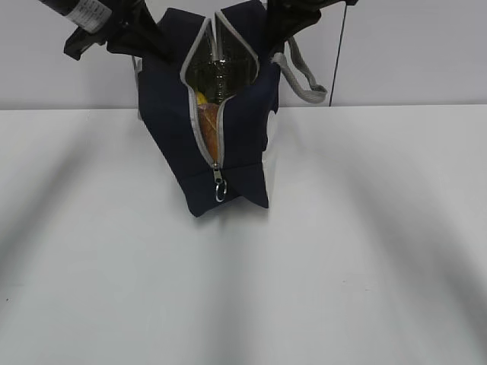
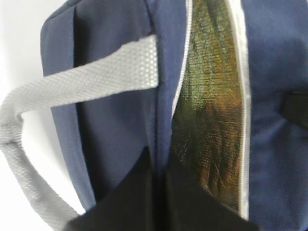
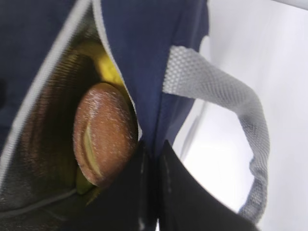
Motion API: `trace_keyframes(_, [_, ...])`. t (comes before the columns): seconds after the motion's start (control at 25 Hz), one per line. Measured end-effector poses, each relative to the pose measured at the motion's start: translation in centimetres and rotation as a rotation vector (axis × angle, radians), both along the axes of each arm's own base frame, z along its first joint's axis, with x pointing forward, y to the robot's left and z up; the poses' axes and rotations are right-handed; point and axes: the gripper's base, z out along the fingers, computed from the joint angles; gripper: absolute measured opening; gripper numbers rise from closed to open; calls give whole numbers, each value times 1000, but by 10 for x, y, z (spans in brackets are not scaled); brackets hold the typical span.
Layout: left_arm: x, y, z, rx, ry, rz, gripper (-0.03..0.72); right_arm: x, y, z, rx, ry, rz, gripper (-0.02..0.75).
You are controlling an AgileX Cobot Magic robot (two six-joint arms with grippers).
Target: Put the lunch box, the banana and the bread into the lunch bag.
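Observation:
The navy lunch bag (image 1: 228,144) hangs over the white table with its zipper open and its shiny lining (image 2: 211,110) showing. The bread (image 3: 103,134) lies inside, golden-brown with a pale slit, and also shows in the exterior view (image 1: 209,129). The yellow banana (image 3: 108,67) lies behind it inside the bag (image 1: 202,97). I cannot make out the lunch box. My left gripper (image 2: 161,161) is shut on the bag's left opening edge. My right gripper (image 3: 151,149) is shut on the right opening edge. Both hold the mouth apart.
A grey strap handle (image 1: 304,76) hangs off the bag's right side, and another (image 2: 72,84) off the left. The zipper's ring pull (image 1: 219,186) hangs at the near end. The white table (image 1: 365,251) spreads beneath the bag; a wall stands close behind.

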Motion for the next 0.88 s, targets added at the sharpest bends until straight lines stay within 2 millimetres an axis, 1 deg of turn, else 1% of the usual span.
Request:
trace_keyframes(0.12, [6, -1, -5, -16, -6, 20, -3, 3, -8, 0, 1, 1, -20, -12])
trace_keyframes(0.2, [10, -2, -12, -21, 0, 29, -3, 4, -7, -1, 2, 3, -19, -12])
trace_keyframes(0.44, [21, -5, -33, -29, 41, 41, -3, 13, -4, -20, -4, 37, -21, -12])
trace_keyframes(0.56, [26, -6, -44, -30, 61, 47, -3, 15, -4, -25, -22, 41, -25, -12])
trace_keyframes(0.76, [31, -7, -49, -39, 55, 64, -3, 17, -9, -31, -83, 39, -39, -11])
trace_keyframes(0.88, [32, -7, -49, -41, 47, 72, 20, 18, -10, -32, -92, 38, -42, 8])
